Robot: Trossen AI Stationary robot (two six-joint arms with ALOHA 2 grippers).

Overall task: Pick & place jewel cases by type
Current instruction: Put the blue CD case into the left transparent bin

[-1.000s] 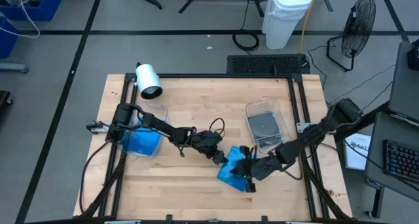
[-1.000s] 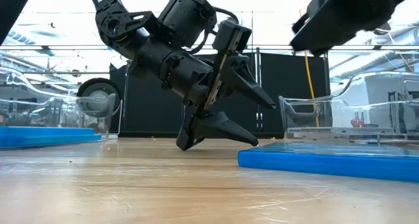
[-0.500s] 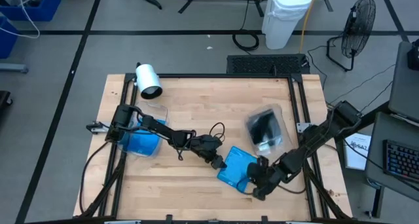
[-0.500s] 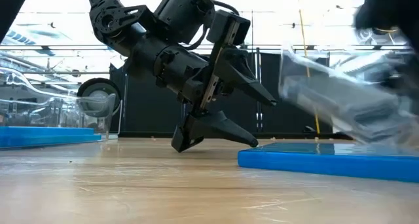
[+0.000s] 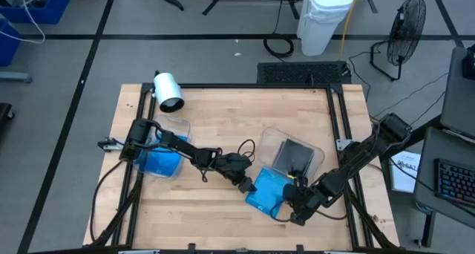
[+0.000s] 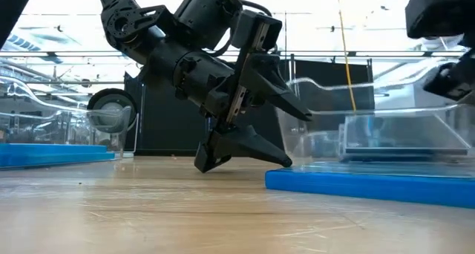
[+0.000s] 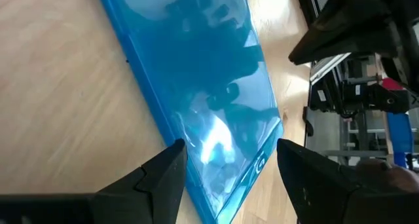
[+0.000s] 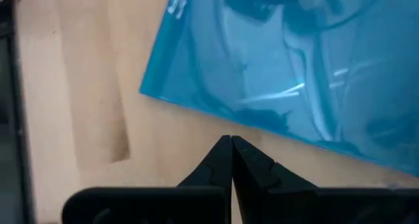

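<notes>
My closed right gripper (image 5: pixel 295 212) just dragged the clear rounded plastic tub (image 5: pixel 295 156) beside the flat blue jewel case (image 5: pixel 267 191); left gripper (image 5: pixel 247 184), spread, straddles its edge.

We are holding our left gripper (image 6: pixel 286 139), fingers (image 6: pixel 252 146) spread, at the edge of a blue jewel case (image 6: pixel 371 186) lying on the tabletop (image 6: pixel 148 209).
</notes>
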